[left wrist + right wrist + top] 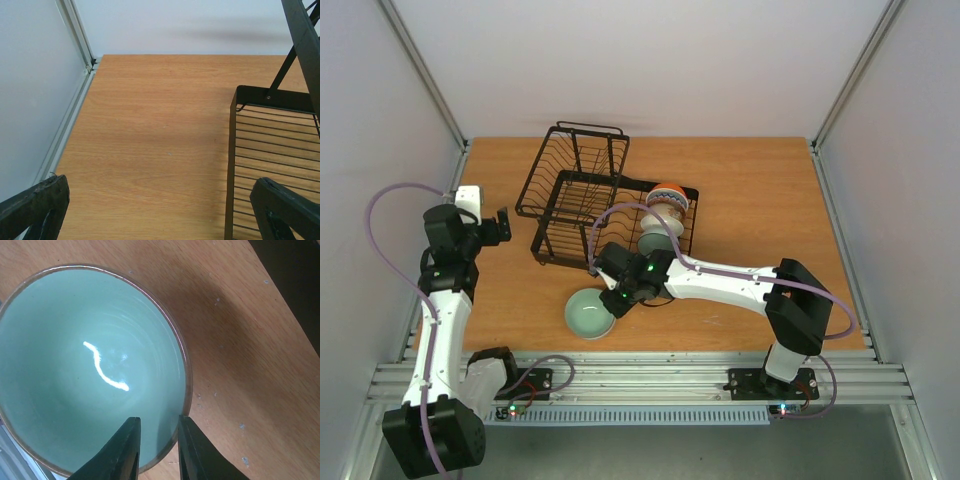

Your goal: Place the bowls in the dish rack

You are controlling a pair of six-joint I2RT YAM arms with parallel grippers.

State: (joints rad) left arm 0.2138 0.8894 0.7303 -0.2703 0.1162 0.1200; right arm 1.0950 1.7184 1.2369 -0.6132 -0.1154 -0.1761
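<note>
A pale celadon green bowl (590, 313) (90, 370) sits on the table near the front edge. My right gripper (620, 297) (157, 422) straddles its right rim, one finger (127, 450) inside and the other outside, closed narrowly on the wall. The black wire dish rack (575, 190) stands mid-table. At its right end stand an orange-rimmed bowl (667, 193), a white patterned bowl (665, 215) and another pale green bowl (655, 243). My left gripper (505, 225) (160, 200) is open and empty, left of the rack (240, 150).
The rack's smaller basket section (585, 150) sits at the back left. The table's front edge and metal rail (640, 360) run just in front of the green bowl. A side wall and rail (75, 100) lie left of my left gripper.
</note>
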